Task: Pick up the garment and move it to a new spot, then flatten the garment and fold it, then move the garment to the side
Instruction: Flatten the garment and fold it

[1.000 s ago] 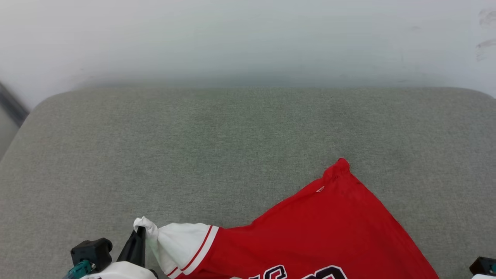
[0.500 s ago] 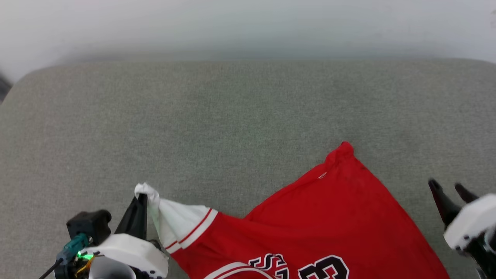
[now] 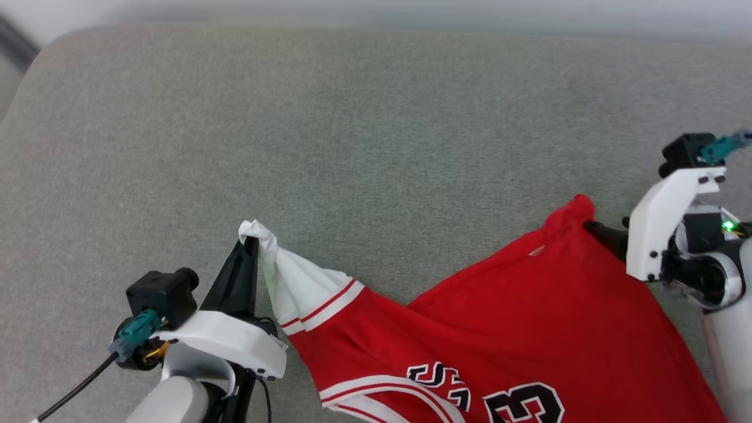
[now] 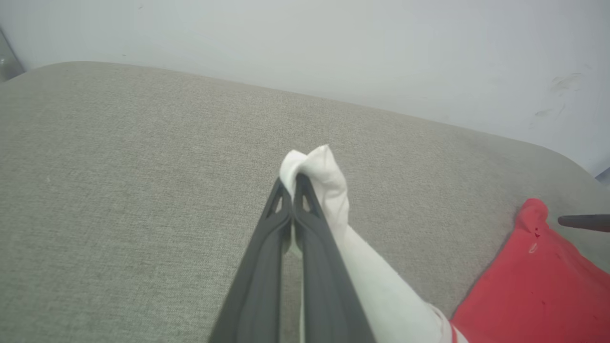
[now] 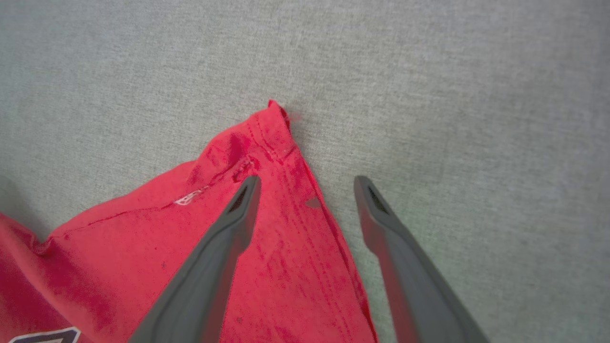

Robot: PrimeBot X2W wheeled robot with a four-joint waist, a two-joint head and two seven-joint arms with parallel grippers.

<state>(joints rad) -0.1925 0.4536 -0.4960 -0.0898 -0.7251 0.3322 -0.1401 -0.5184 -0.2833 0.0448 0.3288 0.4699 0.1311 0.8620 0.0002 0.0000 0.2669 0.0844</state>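
The garment (image 3: pixel 529 305) lies red face up along the near side of the grey cushion (image 3: pixel 376 117), its printed lettering running off toward the robot. The left gripper (image 3: pixel 251 244) has its jaws pinched together on the tip of the white sleeve (image 3: pixel 294 282), holding it raised off the fabric below. The right gripper (image 5: pixel 306 180) hangs over the red hem corner (image 5: pixel 271 128) with its jaws spread wide, one finger above the cloth and the other above bare cushion. To take this corner well, I would say it should sink until the stitched edge sits deep between the fingers, then close on the hem itself rather than on the thin tip. Beyond the shirt the cushion is open right up to its far edge under the wall (image 4: pixel 333 47), so there is plenty of room to carry and spread it there.
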